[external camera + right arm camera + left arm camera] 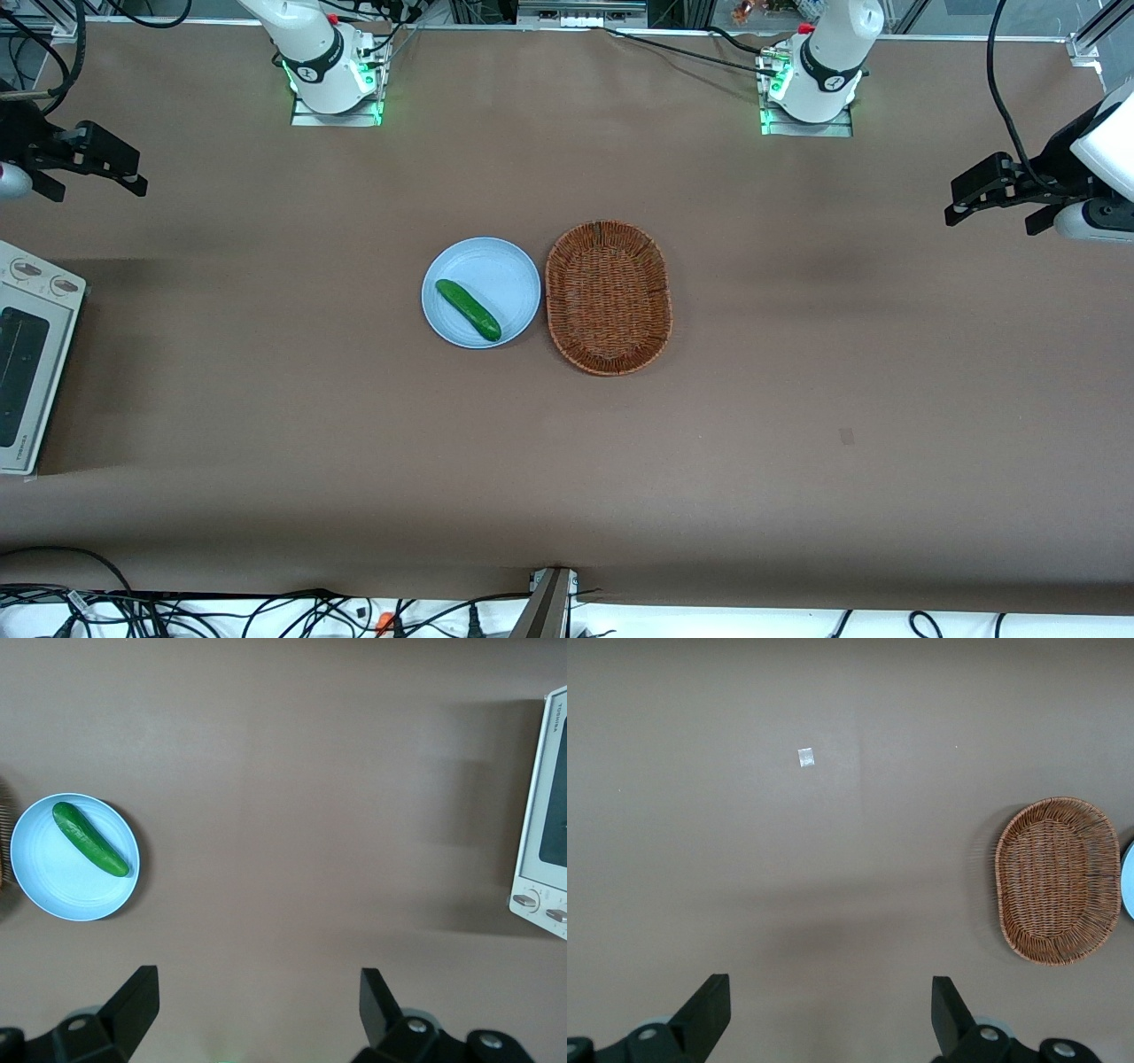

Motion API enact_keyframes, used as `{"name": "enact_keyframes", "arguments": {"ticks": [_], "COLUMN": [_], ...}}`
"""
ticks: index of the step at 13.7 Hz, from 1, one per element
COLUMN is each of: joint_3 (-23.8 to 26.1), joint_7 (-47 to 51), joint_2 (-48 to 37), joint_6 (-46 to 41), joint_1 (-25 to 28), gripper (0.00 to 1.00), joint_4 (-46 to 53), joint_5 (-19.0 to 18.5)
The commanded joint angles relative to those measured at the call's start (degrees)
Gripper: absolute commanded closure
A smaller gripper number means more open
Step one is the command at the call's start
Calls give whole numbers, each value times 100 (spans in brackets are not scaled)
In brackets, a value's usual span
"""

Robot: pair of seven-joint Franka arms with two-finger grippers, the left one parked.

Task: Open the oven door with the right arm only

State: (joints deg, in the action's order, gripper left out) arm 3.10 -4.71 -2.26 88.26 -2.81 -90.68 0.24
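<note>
Claw [252, 1005] wide, empty, high above bench [266, 425], well apart from toaster oven door [19, 377], shut. Step: approach. Next: reach door handle, not visible.

White oven door [19, 377] shut, claw [97, 173] apart.

Cucumber [468, 309] on plate [505, 266], basket [608, 297] just beside.

Brown table [266, 425]: light blue plate [505, 266] in the middle w/ a wicker basket [554, 292] right beside it, nearly touching. White toaster oven [35, 354] sits at the working arm's end. Right gripper [257, 979] hangs above bare table near the oven, fingers spread wide.
</note>
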Motion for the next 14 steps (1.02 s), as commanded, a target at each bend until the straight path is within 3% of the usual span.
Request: {"name": "enact_keyframes", "arguments": {"ticks": [1,14], "joint_3": [6,-3], "joint_7": [-39,-65], "joint_2": [-116,-82], "joint_6": [-19,-54], "joint_1": [-9,-9], "gripper": [0,0], "joint_4": [-37,-169], "joint_5": [72,-165]}}
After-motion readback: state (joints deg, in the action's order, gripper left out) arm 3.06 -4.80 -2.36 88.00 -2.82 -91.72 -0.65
